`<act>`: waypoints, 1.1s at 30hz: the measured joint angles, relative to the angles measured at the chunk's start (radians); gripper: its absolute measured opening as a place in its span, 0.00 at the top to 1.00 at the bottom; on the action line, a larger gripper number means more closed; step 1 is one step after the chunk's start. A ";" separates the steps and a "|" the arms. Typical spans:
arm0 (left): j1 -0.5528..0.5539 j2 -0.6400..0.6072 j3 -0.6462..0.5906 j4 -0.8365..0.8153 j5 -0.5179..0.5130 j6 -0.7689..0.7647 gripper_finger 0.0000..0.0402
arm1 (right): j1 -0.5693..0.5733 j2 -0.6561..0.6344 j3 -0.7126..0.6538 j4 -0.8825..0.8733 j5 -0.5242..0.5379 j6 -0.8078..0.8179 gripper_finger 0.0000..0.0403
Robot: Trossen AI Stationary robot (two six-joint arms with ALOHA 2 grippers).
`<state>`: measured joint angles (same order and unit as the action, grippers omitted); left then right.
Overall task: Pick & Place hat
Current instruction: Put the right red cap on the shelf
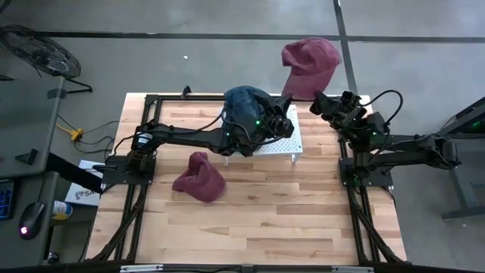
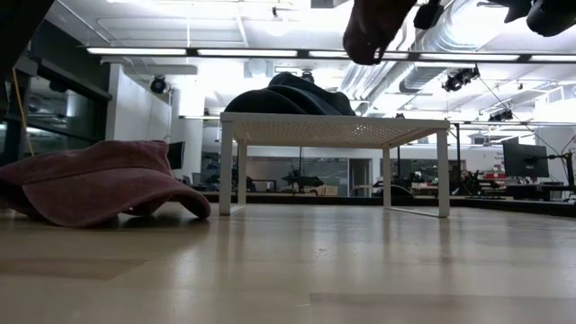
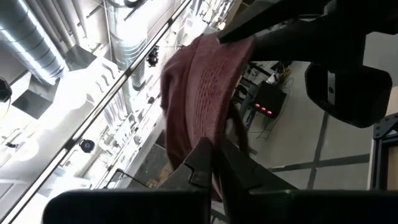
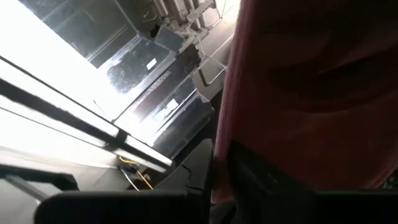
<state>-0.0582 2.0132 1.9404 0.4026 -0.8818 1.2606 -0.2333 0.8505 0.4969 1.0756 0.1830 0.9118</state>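
A maroon hat is raised above the table's far right part. It also shows in the left wrist view, the right wrist view and at the top of the low view. My right gripper is shut on it. My left gripper reaches over the white rack and is also shut on it. A dark blue hat lies crown-up on the rack. A second maroon hat rests on the table. My left gripper pinches the raised hat's lower edge between its two fingers, coming from the table's left and slanting upward. The hat runs from there up to the other gripper, lifted clear. My right gripper pinches the hat's cloth between its fingers, coming from the table's right. In the left wrist view its fingers sit on the hat's upper end. I cannot tell how many layers it holds.
The white perforated rack stands on thin legs at the table's far middle with the blue hat on top. The second maroon hat lies left of it. The near half of the wooden table is bare.
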 joint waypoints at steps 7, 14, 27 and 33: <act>0.000 0.000 0.000 0.018 0.003 0.070 0.99 | 0.001 -0.001 0.000 -0.045 -0.024 -0.066 0.81; 0.005 -0.002 -0.001 0.015 -0.007 0.076 0.99 | 0.001 -0.001 0.000 -0.082 -0.064 -0.088 0.65; 0.042 -0.010 0.042 0.025 -0.075 0.175 0.99 | -0.016 -0.020 0.000 -0.269 -0.233 -0.093 0.49; 0.046 -0.010 0.056 0.013 -0.118 0.207 0.99 | -0.074 -0.116 0.000 -0.487 -0.337 -0.119 0.49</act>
<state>-0.0124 2.0037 1.9961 0.4160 -0.9994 1.4681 -0.3073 0.7344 0.4969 0.5888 -0.1540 0.7925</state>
